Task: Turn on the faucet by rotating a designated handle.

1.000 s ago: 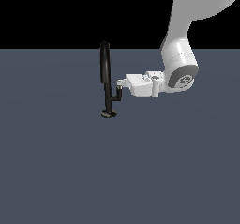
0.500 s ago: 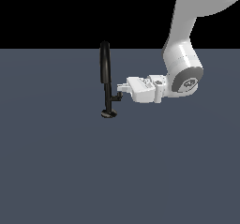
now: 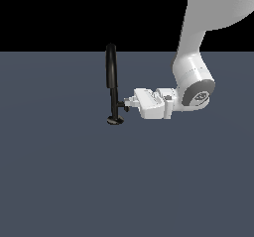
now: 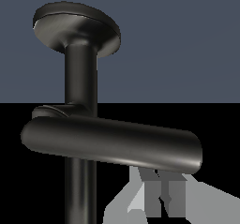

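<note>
Jaws state can't tell; gripper right at handle, faucet on bare floor.

The white arm drops from above, wrist bent, hand lying level; gripper points toward the exterior view's left, finger spacing unclear.

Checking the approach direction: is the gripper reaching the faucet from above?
No, the gripper extends sideways toward the faucet stem from the exterior view's right.
</note>
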### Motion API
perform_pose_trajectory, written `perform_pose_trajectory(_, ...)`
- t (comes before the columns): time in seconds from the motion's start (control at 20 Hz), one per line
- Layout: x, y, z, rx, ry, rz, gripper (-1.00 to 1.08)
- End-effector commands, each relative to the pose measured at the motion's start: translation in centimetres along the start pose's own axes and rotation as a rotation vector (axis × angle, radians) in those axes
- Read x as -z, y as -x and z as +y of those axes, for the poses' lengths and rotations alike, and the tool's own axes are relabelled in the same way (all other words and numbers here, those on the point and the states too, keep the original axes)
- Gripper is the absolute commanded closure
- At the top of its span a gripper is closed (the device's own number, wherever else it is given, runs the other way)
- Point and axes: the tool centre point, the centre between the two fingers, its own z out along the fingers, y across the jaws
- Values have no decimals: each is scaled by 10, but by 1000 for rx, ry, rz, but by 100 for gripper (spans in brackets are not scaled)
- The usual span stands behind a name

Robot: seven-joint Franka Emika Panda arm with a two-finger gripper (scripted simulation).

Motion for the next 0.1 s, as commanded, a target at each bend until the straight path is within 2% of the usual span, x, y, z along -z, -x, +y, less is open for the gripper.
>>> perform_pose_trajectory(0.0,0,-36,17,-39,-4,-1,108)
perform_pose_trajectory(0.05,0,-36,17,-39,-4,-1,108)
